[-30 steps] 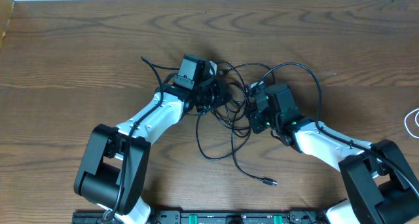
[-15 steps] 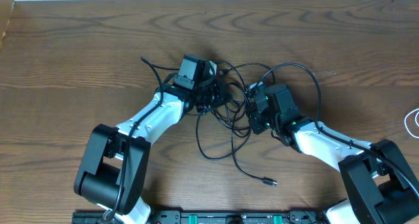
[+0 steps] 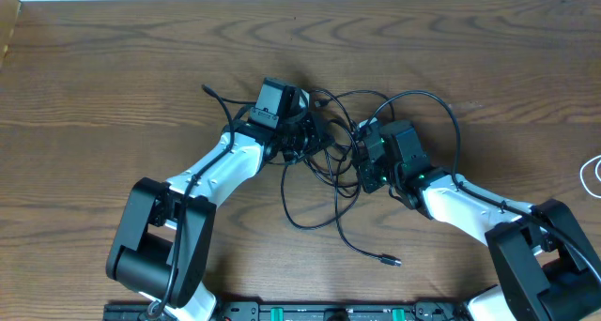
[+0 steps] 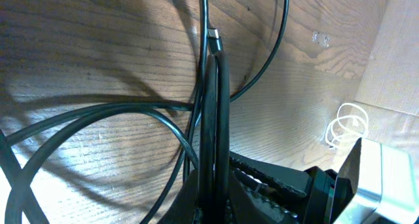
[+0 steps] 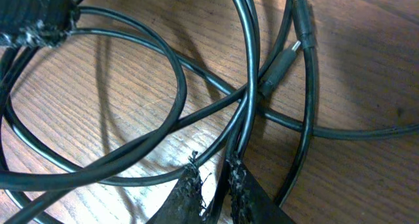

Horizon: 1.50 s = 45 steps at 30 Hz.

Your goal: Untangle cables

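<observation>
Meeting over a knot of black cables [image 3: 331, 150] near the middle of a brown wooden tabletop [image 3: 113, 68], the left arm [image 3: 221, 169] and the right arm [image 3: 465, 201] reach in from the near edge, as seen from overhead. The left pincer [image 3: 305, 133] comes at the tangle from the left and the right pincer [image 3: 362, 160] from the right, the two close together with the thickest part of the snarl between them. From the left wrist camera, the left pincer [image 4: 213, 188] is closed tight on a doubled black strand that rises straight out of its grip in front of a small metal-tipped plug [image 4: 213, 35], while other strands arc away across the wood grain. From the right wrist camera, the right pincer [image 5: 215, 185] is drawn almost fully together, one black strand squeezed between its frayed pads [image 5: 190, 188]. Just beyond, several loops cross one another, and two slim plugs [image 5: 280, 65] lie close beside each other at the upper right. Overhead, loose loops spill from the knot toward the near edge, one ending in a free plug [image 3: 388, 261] lying flat on the wood, and another tail [image 3: 208, 89] trails to the upper left beside the left arm. The white cable [image 3: 592, 175] lies coiled well apart from the tangle at the far right edge of the tabletop; the left wrist camera also catches the white cable [image 4: 342, 126] in the distance.
</observation>
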Each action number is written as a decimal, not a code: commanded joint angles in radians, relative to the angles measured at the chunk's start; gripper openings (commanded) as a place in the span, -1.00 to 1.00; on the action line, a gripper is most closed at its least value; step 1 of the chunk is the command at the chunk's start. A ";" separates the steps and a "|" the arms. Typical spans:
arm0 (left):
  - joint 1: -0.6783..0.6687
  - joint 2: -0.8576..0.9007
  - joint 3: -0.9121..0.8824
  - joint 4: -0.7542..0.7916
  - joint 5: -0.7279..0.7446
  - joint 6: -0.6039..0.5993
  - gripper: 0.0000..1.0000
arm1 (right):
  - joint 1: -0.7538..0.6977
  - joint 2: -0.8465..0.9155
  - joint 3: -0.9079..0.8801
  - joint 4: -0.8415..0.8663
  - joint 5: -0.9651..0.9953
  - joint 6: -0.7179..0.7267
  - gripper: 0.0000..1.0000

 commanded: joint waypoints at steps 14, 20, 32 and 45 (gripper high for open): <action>0.002 0.000 0.005 -0.008 -0.138 -0.031 -0.85 | 0.002 0.025 0.001 -0.013 0.037 -0.008 -0.98; 0.002 0.000 0.005 -0.010 -0.293 -0.031 -0.84 | 0.001 -0.099 0.002 -0.056 -0.172 -0.011 -0.98; -0.003 0.003 0.005 -0.011 -0.482 -0.031 -0.84 | -0.049 -0.287 0.001 -0.141 -0.750 -0.034 -0.98; -0.064 0.005 0.005 -0.100 -0.478 -0.070 -0.84 | 0.000 -0.226 0.001 -0.112 -0.135 -0.013 -0.56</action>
